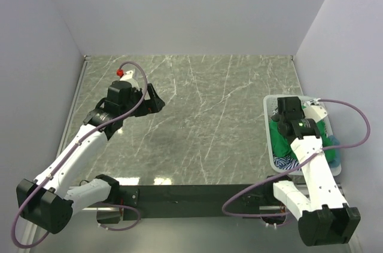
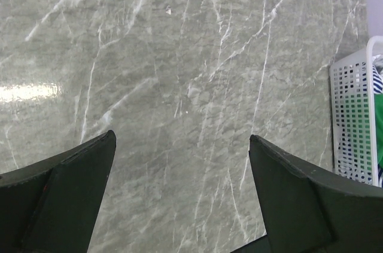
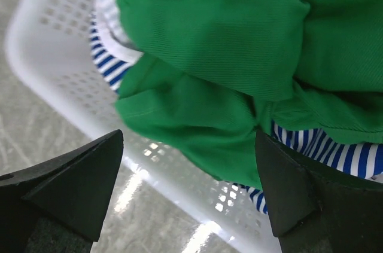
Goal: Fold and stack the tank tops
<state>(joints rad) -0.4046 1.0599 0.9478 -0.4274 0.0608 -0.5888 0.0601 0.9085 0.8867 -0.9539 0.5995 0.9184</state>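
Your right hand point(image 3: 188, 136), spread wide and holding nothing, hangs just over the green tank top point(image 3: 227, 43) crumpled on the striped tank top point(image 3: 326, 145) in the white basket point(image 3: 54, 55), likely lined up to lift it, while your left hand point(image 2: 181, 136) hovers open over the tabletop point(image 2: 179, 55).

Your top camera looks down on the whole desk point(image 1: 197, 121) from above its near edge. Left wrist view faces the desk, basket point(image 2: 350, 115) at its right edge; right wrist view sits close above that basket.
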